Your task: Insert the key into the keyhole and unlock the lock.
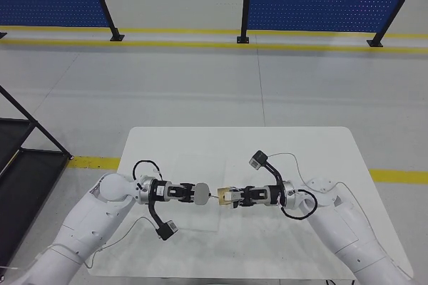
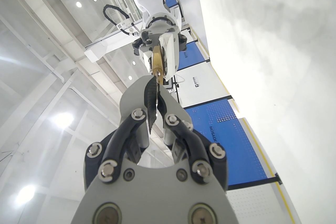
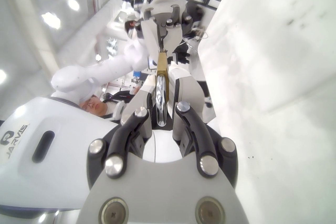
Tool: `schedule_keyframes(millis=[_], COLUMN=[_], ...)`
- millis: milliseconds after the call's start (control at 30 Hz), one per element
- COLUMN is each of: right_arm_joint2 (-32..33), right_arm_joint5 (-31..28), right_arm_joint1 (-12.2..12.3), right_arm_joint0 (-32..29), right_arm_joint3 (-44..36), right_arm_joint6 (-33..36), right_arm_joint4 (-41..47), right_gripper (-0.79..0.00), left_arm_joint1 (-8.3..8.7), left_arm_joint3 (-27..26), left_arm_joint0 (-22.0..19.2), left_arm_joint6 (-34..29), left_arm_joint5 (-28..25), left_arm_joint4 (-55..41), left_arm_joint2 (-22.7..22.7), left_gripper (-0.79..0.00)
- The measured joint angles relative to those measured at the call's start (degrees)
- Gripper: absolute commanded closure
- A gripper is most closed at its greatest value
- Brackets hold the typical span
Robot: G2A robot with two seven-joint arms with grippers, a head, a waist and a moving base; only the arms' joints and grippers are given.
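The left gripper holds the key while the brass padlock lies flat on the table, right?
Not quite: the padlock is clamped in the right gripper, off the table, as the right wrist view shows. The left gripper does hold the key.

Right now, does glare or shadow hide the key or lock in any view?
Top view: even light, lock plain. Left wrist view: key is a thin bright sliver between the dark finger pads, lock readable. Right wrist view: shackle mirrors the lamps, the brass is free of glare.
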Motion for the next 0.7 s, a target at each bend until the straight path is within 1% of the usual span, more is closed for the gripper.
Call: schedule_keyframes(millis=[333, 700], right_arm_joint2=[0.66, 1.44], right_arm_joint5=[-0.1, 0.05], right_arm_joint1=[-0.03, -0.12], right_arm_joint0=[-0.85, -2.13], right_arm_joint3=[-0.11, -0.49], right_arm_joint6=[-2.11, -6.24], right_arm_joint4=[0.71, 0.74], right_gripper=[0.0, 0.0], left_arm_joint1=[-0.01, 0.04], left_arm_joint3=[-0.05, -0.14], left_arm_joint0=[0.38, 1.01], left_arm_joint6=[-3.11, -6.0], left_arm_joint5=[0.91, 1.89], left_arm_joint4=[0.55, 1.14], left_arm_joint2=[-0.24, -0.84], left_gripper=[0.0, 0.0])
